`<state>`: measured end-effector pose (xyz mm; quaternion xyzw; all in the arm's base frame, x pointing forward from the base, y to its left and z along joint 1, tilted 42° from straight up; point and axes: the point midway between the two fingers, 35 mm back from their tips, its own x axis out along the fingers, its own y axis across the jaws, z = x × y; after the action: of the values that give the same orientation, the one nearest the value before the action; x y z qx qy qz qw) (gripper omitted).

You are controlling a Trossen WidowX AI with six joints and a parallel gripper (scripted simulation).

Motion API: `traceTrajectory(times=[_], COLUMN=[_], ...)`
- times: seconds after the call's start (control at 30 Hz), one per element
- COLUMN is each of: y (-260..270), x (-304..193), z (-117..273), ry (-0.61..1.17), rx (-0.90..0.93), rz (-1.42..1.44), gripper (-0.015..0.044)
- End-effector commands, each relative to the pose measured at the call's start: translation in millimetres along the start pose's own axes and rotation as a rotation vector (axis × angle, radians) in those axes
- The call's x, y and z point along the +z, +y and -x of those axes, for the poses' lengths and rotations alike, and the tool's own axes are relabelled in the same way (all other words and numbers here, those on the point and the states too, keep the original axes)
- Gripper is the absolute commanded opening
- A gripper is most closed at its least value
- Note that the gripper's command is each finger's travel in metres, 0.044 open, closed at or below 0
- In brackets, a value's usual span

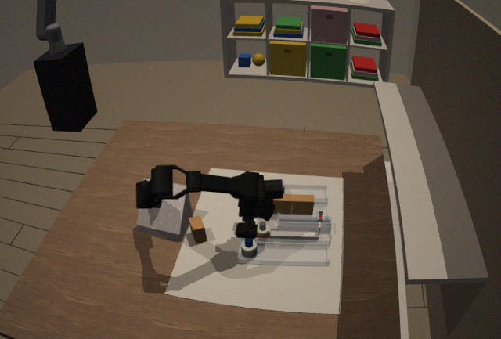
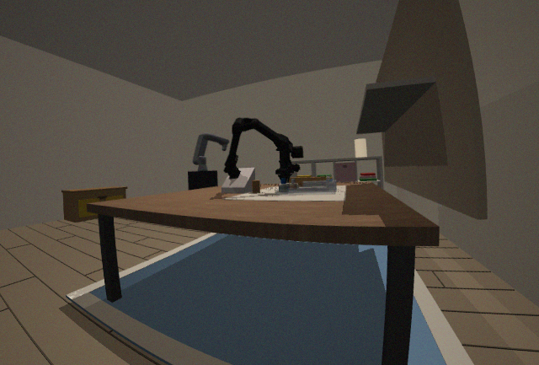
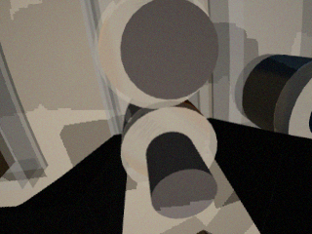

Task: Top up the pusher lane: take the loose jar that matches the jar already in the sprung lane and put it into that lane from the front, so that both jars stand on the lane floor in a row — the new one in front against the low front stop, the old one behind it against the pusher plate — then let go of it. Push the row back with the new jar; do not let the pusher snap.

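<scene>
It looks like a playroom or a room in a home. A cube shelf (image 1: 306,36) by the wall holds bright blocks, a ball (image 1: 258,59) and colored bins. The floor is wood planks with a blue rug (image 2: 269,304) under a wooden table (image 2: 261,217). A bench (image 1: 424,173) runs along one wall.

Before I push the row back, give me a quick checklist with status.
1. Grip: gripper shut on the held jar: ok.
2. Match: held jar and lane jar both cream with grey lids: ok.
3. Line-up: held jar sits directly in line with the lane jar in the wrist view: ok.
4. Held jar down on the lane floor: cannot tell, hidden by the arm.
5. Blue jar clear of the fingers: cannot tell, very close in the top view.
</scene>
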<state>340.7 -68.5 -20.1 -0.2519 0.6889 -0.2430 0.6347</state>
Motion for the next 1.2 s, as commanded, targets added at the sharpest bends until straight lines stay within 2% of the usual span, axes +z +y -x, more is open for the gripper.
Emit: traceTrajectory(times=[0.0, 0.5, 0.9, 1.17], y=[-0.8, 0.2, 0.2, 0.5], x=[1.0, -1.8, -1.2, -1.2], z=[0.0, -0.1, 0.0, 19.1], ry=[-0.009, -0.009, -0.009, -0.009], rx=[-0.004, -0.004, -0.004, -0.003], rz=[-0.009, -0.009, -0.009, -0.009], gripper=[0.0000, 0.0000, 0.0304, 0.0304])
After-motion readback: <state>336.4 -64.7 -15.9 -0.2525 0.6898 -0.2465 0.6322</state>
